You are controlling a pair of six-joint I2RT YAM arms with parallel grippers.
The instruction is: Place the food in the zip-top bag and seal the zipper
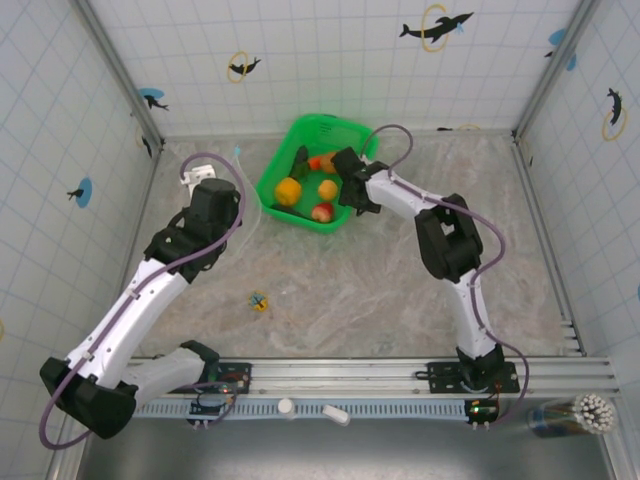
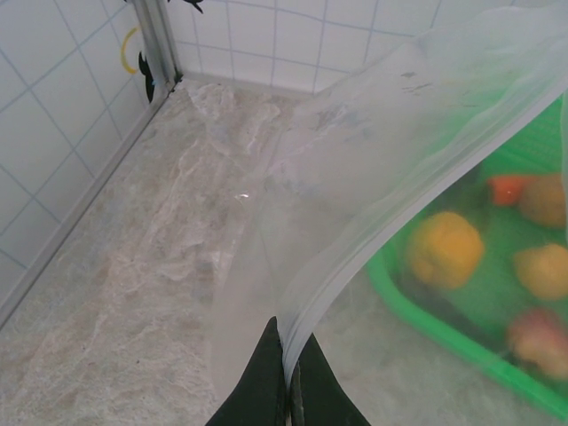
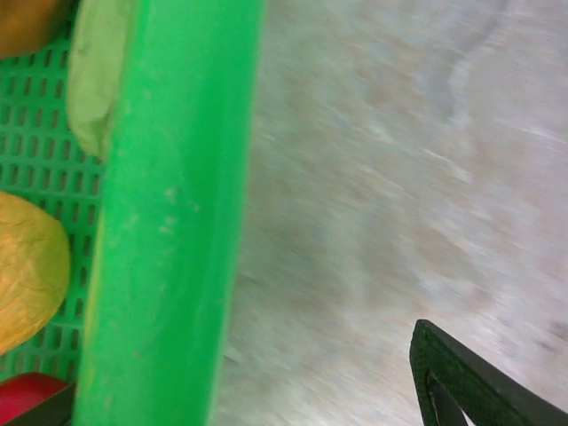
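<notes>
Left wrist view: your left gripper [image 2: 286, 355], bottom centre, is pinched tight on the zipper [image 2: 377, 253] edge of the zip-top bag [image 2: 382, 133], which rises floppy toward the upper right. In the right wrist view your right gripper [image 3: 240, 404] is spread across the green basket [image 3: 169, 222] wall, one finger inside at lower left, the other outside at lower right. Top view: the food [image 1: 288, 190] lies in the basket at upper centre, with the bag just to its left.

My left claw [image 2: 288, 373] pinched on the bag's edge
The clear bag [image 2: 373, 151] sweeps up toward two o'clock, its zipper strip [image 2: 373, 257] clamped between my fingers; through the plastic at three o'clock sits a green basket [image 2: 444, 346] holding yellow and red fruit [image 2: 445, 248].
</notes>
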